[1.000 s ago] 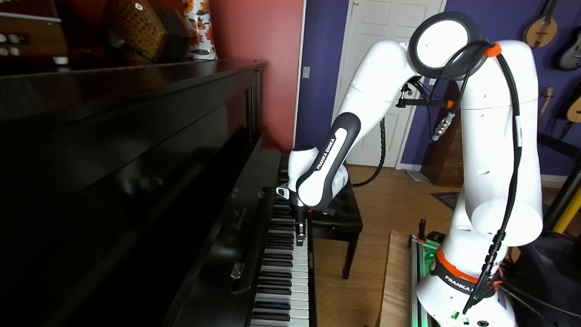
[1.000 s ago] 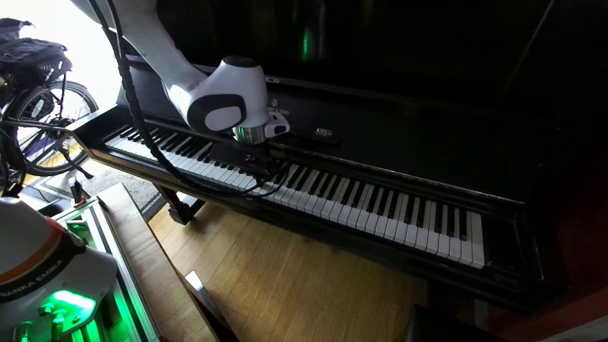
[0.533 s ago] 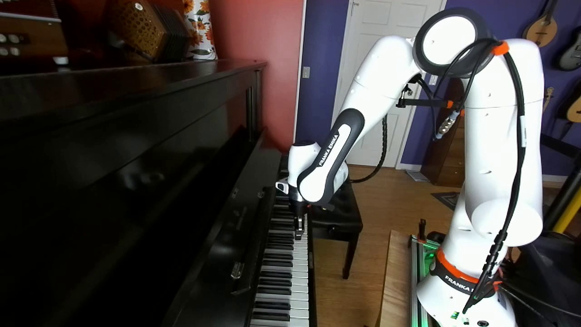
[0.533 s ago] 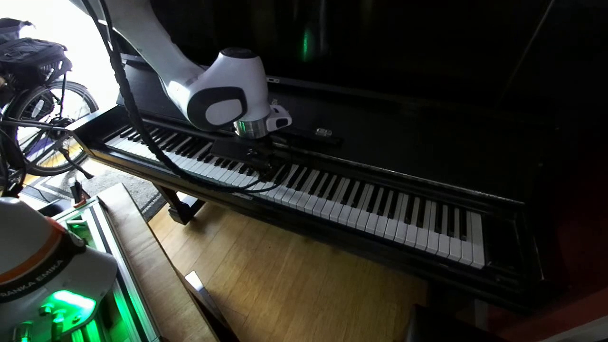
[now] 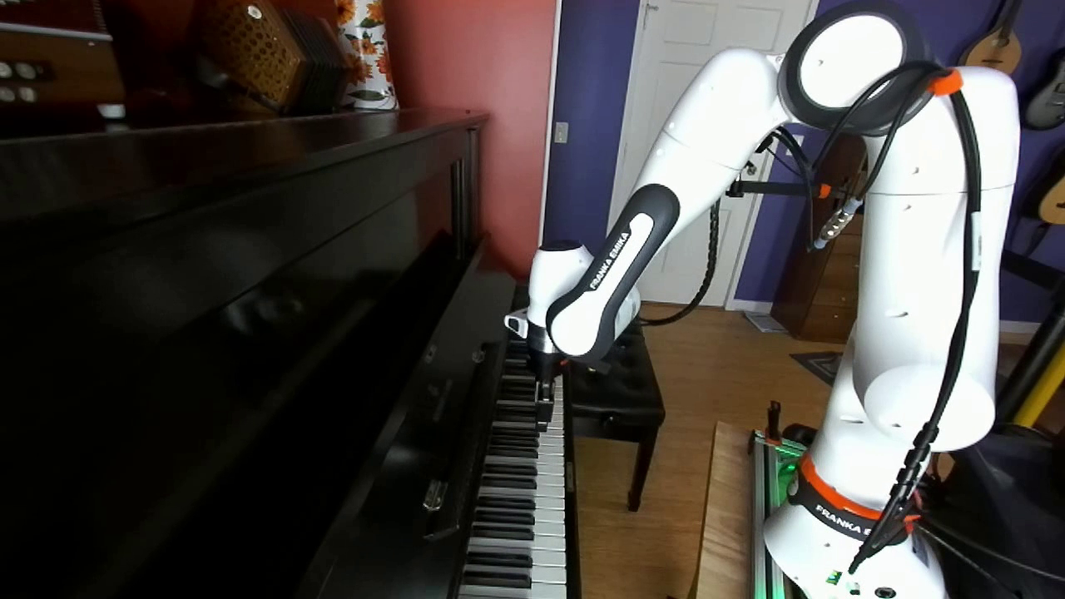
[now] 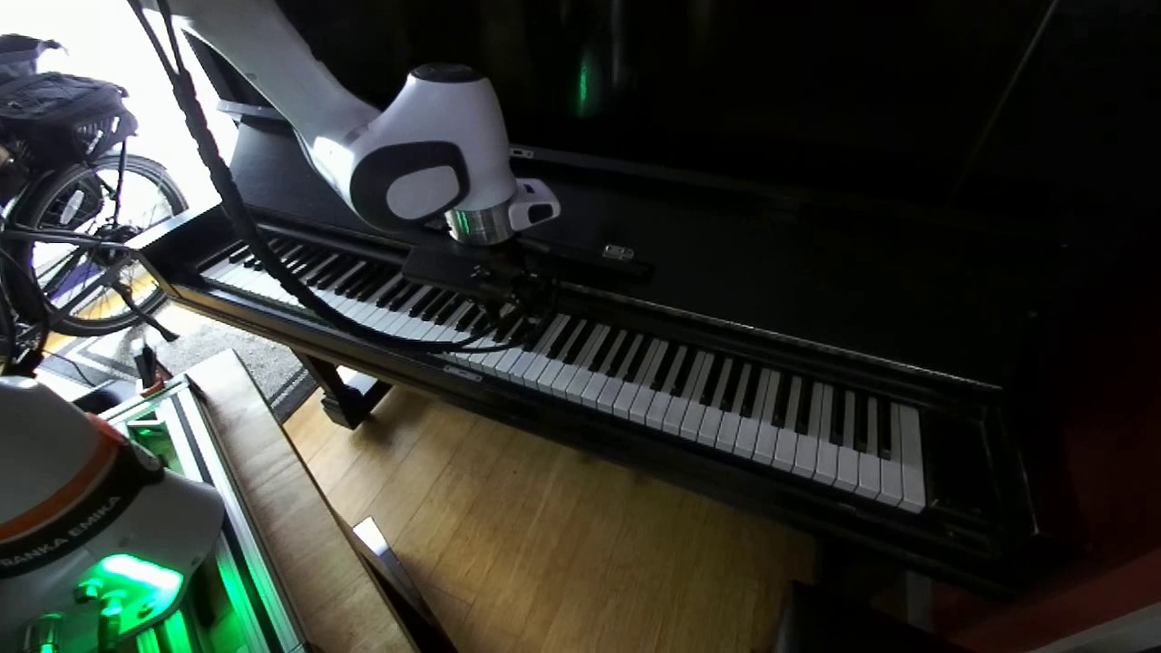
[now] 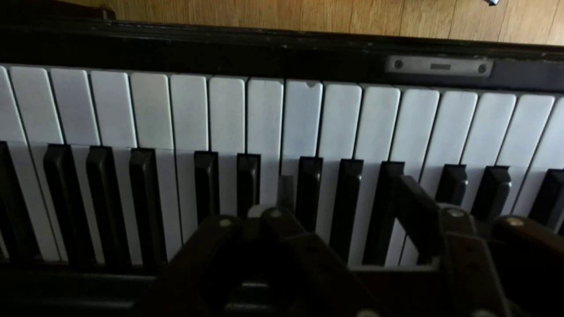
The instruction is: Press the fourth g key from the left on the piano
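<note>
The black piano [image 5: 399,383] runs along one side, its long row of black and white keys [image 6: 635,381] uncovered. My gripper [image 7: 346,187] hangs over the keyboard in the wrist view, fingers spread apart with only keys seen between them. A white key [image 7: 376,123] between two black keys of a group of three, in a g position, shows between the fingers. Whether it is the fourth g key from the left I cannot tell. In both exterior views the gripper [image 5: 543,426] points down, apparently just above the keys, around the middle of the row.
A black padded bench [image 5: 616,383] stands against the keyboard's front. The fallboard [image 6: 726,272] slopes up behind the keys, close to the wrist. A cable [image 6: 299,290] hangs from the arm across the keyboard. The robot's base [image 5: 849,541] stands beside a wooden tabletop [image 5: 724,516].
The gripper has risen from the keys, and its jaws have gone from shut to open. The arm's elbow has shifted up and back, away from the piano. The cable has lifted with it.
</note>
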